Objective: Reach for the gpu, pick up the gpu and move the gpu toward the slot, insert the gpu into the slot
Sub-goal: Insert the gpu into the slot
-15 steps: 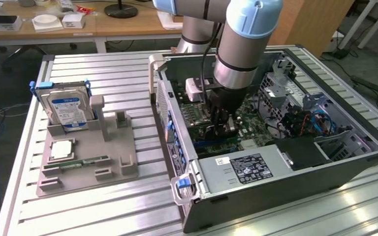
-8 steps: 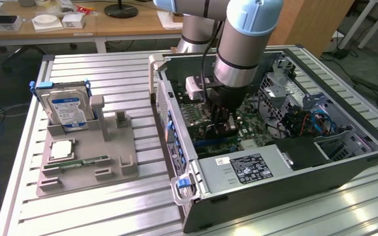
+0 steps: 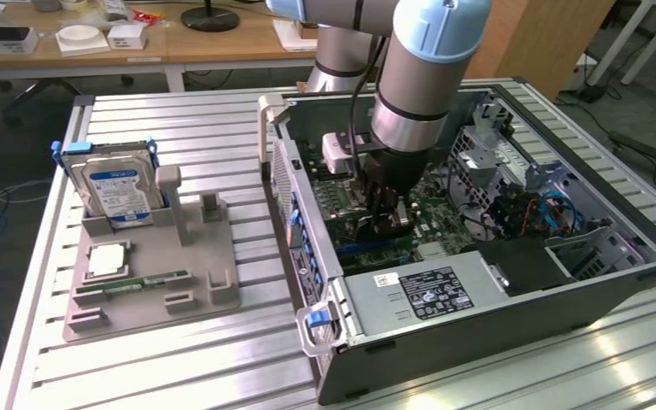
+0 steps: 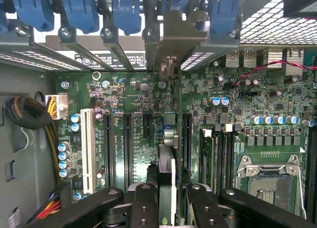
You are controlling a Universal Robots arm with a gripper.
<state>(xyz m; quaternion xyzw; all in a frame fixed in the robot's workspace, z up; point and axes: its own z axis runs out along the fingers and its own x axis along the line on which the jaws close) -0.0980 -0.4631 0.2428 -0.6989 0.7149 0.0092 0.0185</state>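
In the wrist view the gpu [image 4: 167, 161] appears edge-on, a thin card standing upright over the green motherboard [image 4: 247, 104]. Its silver end bracket [image 4: 174, 37] reaches the rear openings of the case, under the blue latches. My gripper [image 4: 167, 191] is shut on the card, with a black finger [image 4: 143, 201] on either side. Long black slots [image 4: 127, 144] run parallel to the card on both sides. The slot directly under the card is hidden by it. In the exterior view my gripper [image 3: 388, 220] is lowered deep into the open computer case [image 3: 601, 282].
A grey fixture [image 3: 151, 273] at the exterior view's left carries a hard drive with a blue label [image 3: 117, 184], a small green memory stick [image 3: 134, 282] and a square chip [image 3: 108, 259]. A power supply [image 3: 425, 295] fills the case's near corner. Cables [image 3: 550, 213] lie inside the case.
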